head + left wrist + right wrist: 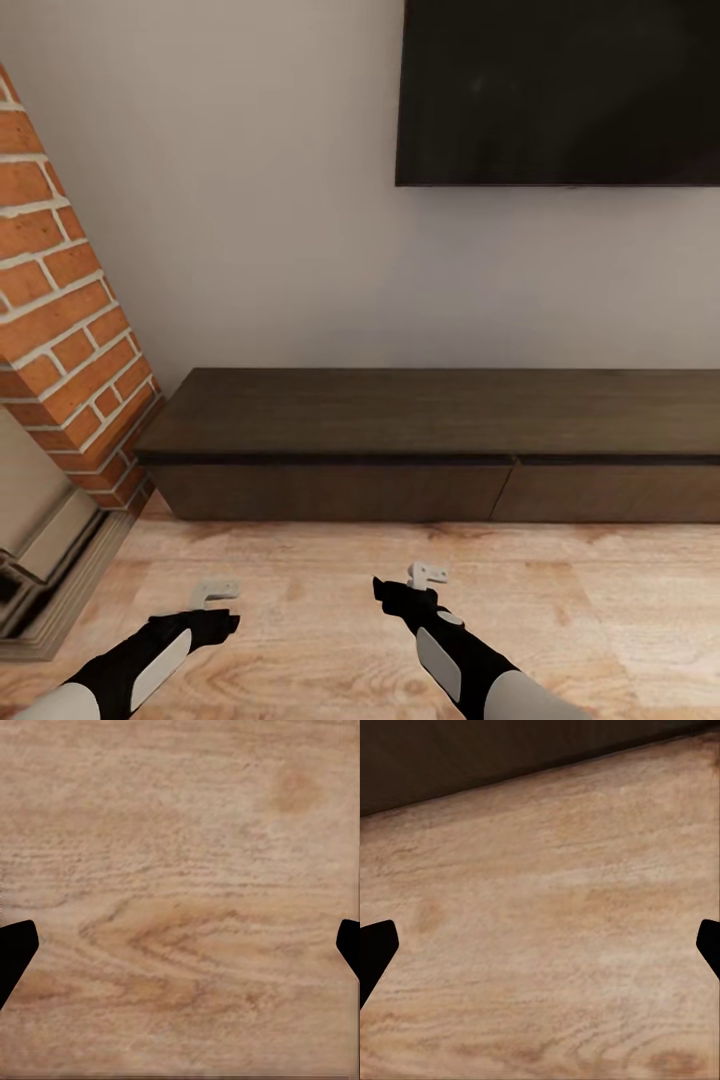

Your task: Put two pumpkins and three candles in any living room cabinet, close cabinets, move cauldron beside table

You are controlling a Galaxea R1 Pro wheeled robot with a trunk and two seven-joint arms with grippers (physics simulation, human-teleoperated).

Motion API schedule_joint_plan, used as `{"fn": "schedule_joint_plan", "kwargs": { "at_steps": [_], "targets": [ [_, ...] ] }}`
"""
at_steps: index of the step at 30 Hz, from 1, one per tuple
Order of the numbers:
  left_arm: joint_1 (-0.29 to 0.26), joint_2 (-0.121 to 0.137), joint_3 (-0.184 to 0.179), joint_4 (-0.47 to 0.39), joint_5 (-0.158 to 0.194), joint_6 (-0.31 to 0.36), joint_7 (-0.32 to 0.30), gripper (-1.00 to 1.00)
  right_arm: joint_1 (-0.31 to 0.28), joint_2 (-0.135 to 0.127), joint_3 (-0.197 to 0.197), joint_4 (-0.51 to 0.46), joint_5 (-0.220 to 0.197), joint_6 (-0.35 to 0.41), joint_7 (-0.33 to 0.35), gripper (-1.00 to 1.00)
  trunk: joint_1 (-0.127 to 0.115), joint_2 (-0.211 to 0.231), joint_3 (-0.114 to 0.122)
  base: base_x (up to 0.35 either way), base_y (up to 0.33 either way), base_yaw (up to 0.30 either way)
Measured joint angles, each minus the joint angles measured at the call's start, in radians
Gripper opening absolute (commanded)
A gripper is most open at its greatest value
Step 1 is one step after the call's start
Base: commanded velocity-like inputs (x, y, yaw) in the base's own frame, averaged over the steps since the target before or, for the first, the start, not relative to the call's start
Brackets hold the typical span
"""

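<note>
Both claws hang spread wide and empty over the wooden floor [330, 640]: left gripper [214, 592], right gripper [428, 575]. The closed cabinet [430, 445] stands ahead of them.

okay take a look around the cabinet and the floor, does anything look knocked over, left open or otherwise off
Nothing stands out. The cabinet sits flat against the wall with both visible drawer fronts flush. The wooden floor shows no spill. Both the left gripper and right gripper are open, holding nothing.

Light wood-plank floor [330, 590], grain running side to side. Long low dark brown cabinet [430, 440] standing directly on it at 12 o'clock, drawer fronts flush. Brick fireplace base [60, 560] resting on it at 9 o'clock.
</note>
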Motion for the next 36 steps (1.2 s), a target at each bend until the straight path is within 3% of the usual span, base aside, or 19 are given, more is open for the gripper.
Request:
{"fn": "schedule_joint_plan", "kwargs": {
  "at_steps": [3,8,18,27,36],
  "targets": [
    [0.000,-0.007,0.001,0.048,-0.002,-0.024,0.000,1.00,0.000,0.000,0.001,0.000,0.000,0.004,0.057,1.00,-0.011,0.021,0.009,0.000,0.000,0.000],
    [0.000,-0.013,0.001,0.064,-0.002,-0.047,0.000,1.00,0.000,-0.001,0.001,0.000,-0.003,0.004,0.079,1.00,-0.031,0.056,0.025,0.000,0.000,0.000],
    [0.001,-0.016,0.000,0.071,-0.002,-0.053,-0.001,1.00,0.000,-0.001,0.001,0.001,-0.003,0.003,0.083,1.00,-0.069,0.126,0.056,0.000,0.000,0.000],
    [0.001,-0.065,-0.001,0.119,-0.010,-0.080,0.001,1.00,0.000,-0.001,0.000,0.021,-0.003,0.001,0.083,1.00,-0.104,0.189,0.085,0.000,0.000,0.000],
    [0.000,-0.072,0.001,0.136,-0.013,-0.092,0.002,1.00,0.000,0.000,0.001,0.038,-0.001,-0.001,0.084,1.00,-0.138,0.252,0.113,0.000,0.000,0.000]
  ]
}}
